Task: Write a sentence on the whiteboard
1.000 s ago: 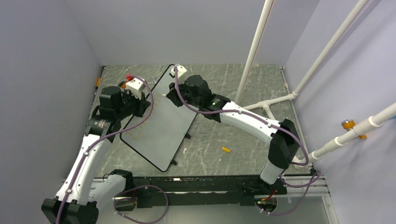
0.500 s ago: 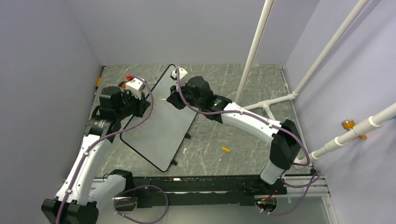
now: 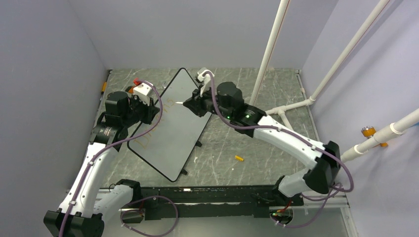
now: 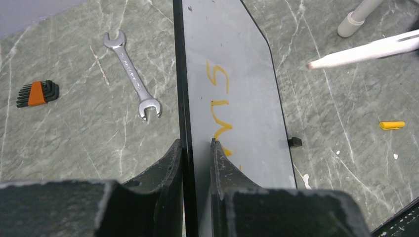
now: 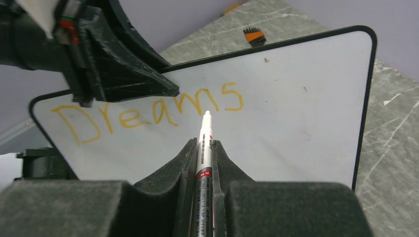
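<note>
Orange writing: the sentence (image 5: 158, 111) reads only "Dreams", in one line near the clamped edge of the whiteboard (image 5: 296, 98); further words are judged not yet written.
Whiteboard: tilted up off the table (image 3: 222, 148), its face toward the right arm so the pen meets it squarely.
Left gripper (image 4: 195, 145): clenched on the board's black rim, likely to steady it against pen pressure.
Right gripper (image 5: 202, 146): grasping a white marker (image 5: 206, 128) lengthwise, tip forward just below "ms". The tip seems lifted clear, though contact is hard to judge.
Marker print: small red and black lettering, too fine to read.
Orange cap (image 3: 239, 158): lying on the table, well apart from the board.
</note>
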